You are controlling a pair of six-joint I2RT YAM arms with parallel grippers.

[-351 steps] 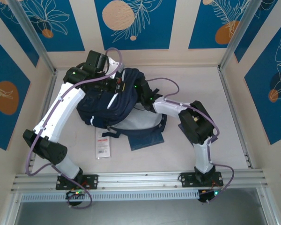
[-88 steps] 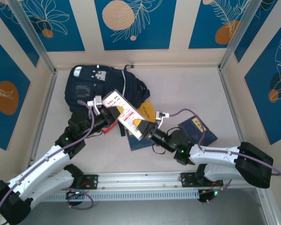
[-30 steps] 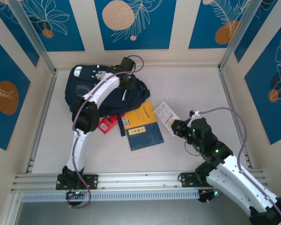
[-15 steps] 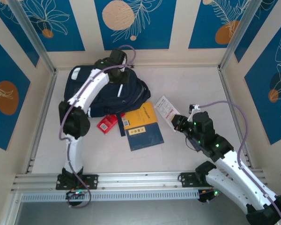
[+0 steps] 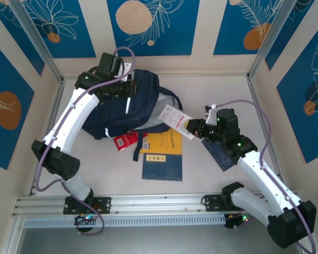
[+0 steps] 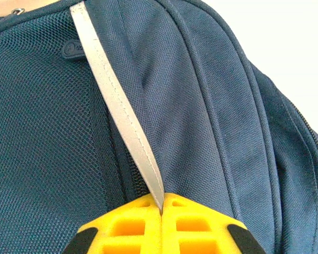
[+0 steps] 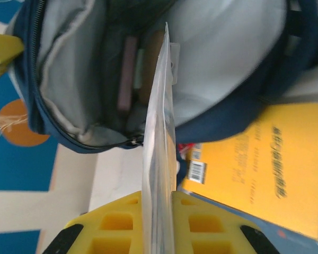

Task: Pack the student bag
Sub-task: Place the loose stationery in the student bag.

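The student bag (image 5: pixel 114 111), navy with a pale lining, lies at the back left with its mouth turned toward the right. My left gripper (image 5: pixel 128 89) is above its top, shut on a grey-white strip (image 6: pixel 122 116) of the bag (image 6: pixel 217 132). My right gripper (image 5: pixel 193 127) is shut on a flat clear packet with a white and red card (image 5: pixel 172 115), held at the bag's opening. In the right wrist view the packet (image 7: pixel 159 132) stands edge-on between the yellow fingers (image 7: pixel 116 222), pointing into the open grey-lined bag (image 7: pixel 69 79).
A yellow book and a navy book (image 5: pixel 161 153) lie in front of the bag, with a small red packet (image 5: pixel 125 140) to their left. A flat navy booklet (image 5: pixel 222 152) lies under my right arm. Metal rails line the table's sides and front.
My left gripper has shifted only a little, and the bag's mouth is now open to the right. My right gripper has carried the packet left to the opening. The books lie a little nearer.
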